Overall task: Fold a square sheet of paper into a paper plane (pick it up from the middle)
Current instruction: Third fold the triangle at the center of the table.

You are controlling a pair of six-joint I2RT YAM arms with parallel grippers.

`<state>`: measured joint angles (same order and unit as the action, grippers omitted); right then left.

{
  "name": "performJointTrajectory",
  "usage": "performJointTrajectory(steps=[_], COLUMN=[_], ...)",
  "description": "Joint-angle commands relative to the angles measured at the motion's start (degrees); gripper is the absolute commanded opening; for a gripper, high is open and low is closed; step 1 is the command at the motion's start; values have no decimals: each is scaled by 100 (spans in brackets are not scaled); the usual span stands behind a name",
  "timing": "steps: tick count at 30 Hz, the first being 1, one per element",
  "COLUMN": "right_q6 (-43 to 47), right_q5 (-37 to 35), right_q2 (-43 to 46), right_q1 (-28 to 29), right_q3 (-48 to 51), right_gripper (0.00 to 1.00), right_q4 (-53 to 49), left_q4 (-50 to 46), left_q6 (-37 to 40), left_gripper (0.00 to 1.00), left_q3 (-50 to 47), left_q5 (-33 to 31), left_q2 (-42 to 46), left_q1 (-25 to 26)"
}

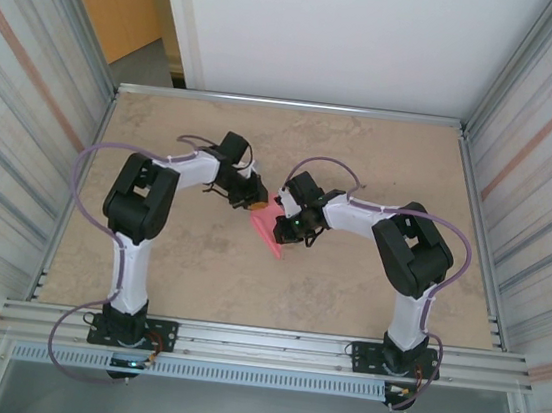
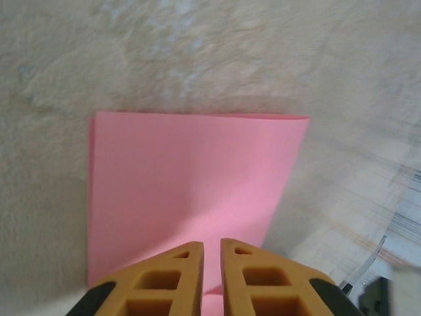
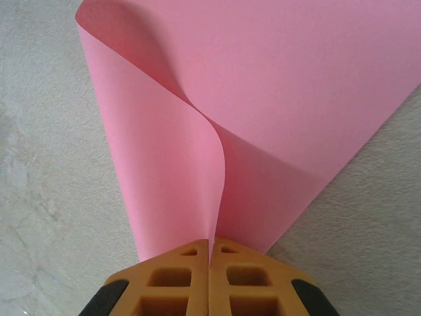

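Note:
The square sheet of paper (image 1: 266, 231) is thin and pink and lies mid-table between my two grippers. In the left wrist view the paper (image 2: 191, 171) lies mostly flat, with a doubled-over far edge. My left gripper (image 2: 212, 242) (image 1: 254, 204) hovers over its near part, the jaws a narrow slit apart with pink showing through. In the right wrist view the paper (image 3: 276, 79) curls up off the table in an S-bend. My right gripper (image 3: 210, 241) (image 1: 285, 230) is shut on its lifted edge.
The beige stone-patterned table (image 1: 383, 159) is boxed in by corrugated metal walls left (image 1: 23, 135) and right (image 1: 549, 200). An aluminium rail (image 1: 259, 344) runs along the near edge by the arm bases.

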<state>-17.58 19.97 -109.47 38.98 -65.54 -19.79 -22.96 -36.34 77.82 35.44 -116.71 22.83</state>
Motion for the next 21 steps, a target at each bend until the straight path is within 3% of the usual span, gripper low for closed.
performJointTrajectory(steps=[1,11,21], right_q6=[-9,-2,18], right_q5=[-63,-9,-27], right_q2=[-235,-245,-253], right_q1=[-18,-14,-19], right_q3=[-11,-26,-30], right_gripper=[8,8,8], right_q4=[-283,-289,-307], left_q4=[-21,35,539], left_q6=[-135,-426,-742], left_gripper=[17,18,14], left_q3=[-140,-1193,-1550], left_q5=[-125,-112,114], left_q2=[692,1322,1190], left_q1=[11,292,579])
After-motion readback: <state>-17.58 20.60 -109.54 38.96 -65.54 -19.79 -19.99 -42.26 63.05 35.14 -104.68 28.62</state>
